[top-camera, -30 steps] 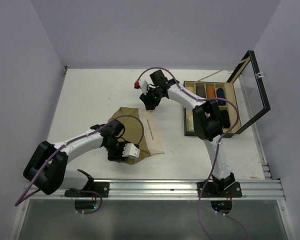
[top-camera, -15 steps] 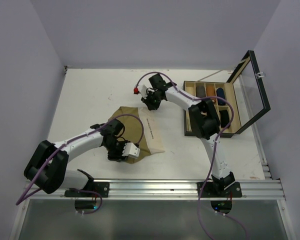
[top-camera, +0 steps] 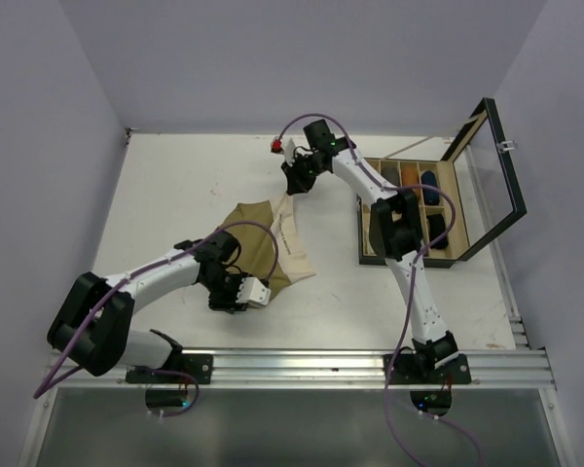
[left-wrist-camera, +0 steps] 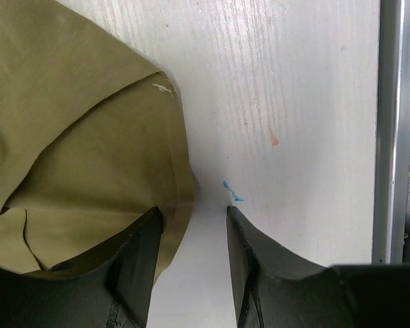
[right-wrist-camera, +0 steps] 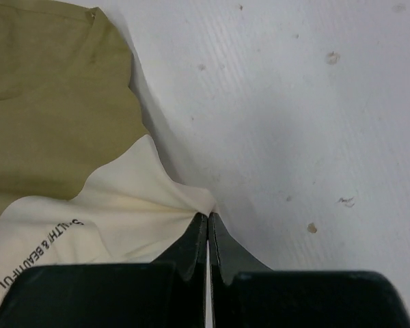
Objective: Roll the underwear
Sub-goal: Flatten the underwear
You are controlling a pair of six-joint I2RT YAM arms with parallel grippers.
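- In the middle of the white surface (top-camera: pixel 175 195), the olive-tan underwear (top-camera: pixel 263 243) lies spread out, with its cream waistband (top-camera: pixel 294 248) along the side nearer the right arm
- At the far corner of that waistband, the right pincer (top-camera: pixel 291 188) is clamped; its fingers are pressed together on a pinch of cream cloth drawn to a point
- At the garment's near edge, the left pincer (top-camera: pixel 238 297) has its fingers apart, and the olive hem lies against the inside of one finger
- To the right of the garment stands a wooden box (top-camera: pixel 409 162), lid up, with rolled items in its compartments
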